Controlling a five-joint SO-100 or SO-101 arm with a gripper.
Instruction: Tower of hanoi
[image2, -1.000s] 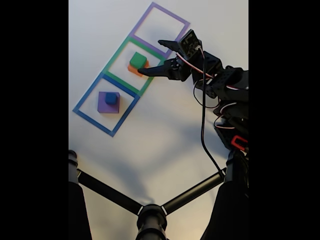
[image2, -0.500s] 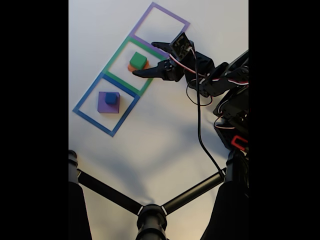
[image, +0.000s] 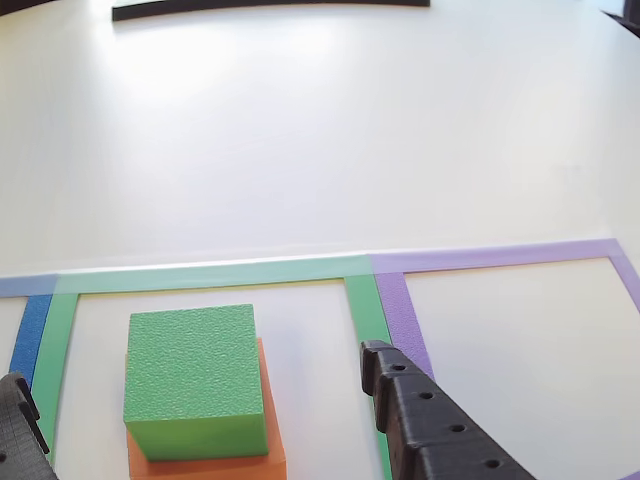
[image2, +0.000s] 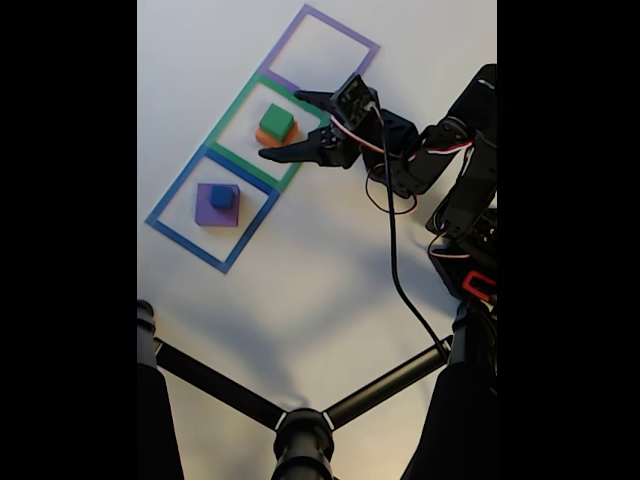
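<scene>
In the fixed view the tool stands wide open with nothing in its grasp, its two black fingers reaching from the right toward the green block, one finger on the far side and one on the near side of it, neither touching as far as can be told. The green block sits on a flat orange block inside the green taped square, the middle one of three squares on the white desk. To the near left, the blue taped square holds a small blue block stacked on a wider purple block. The purple taped square lies at the far right.

In the other view the green block rests on the orange block, with one fingertip to its right over the green and purple tape and another at the left edge.
</scene>
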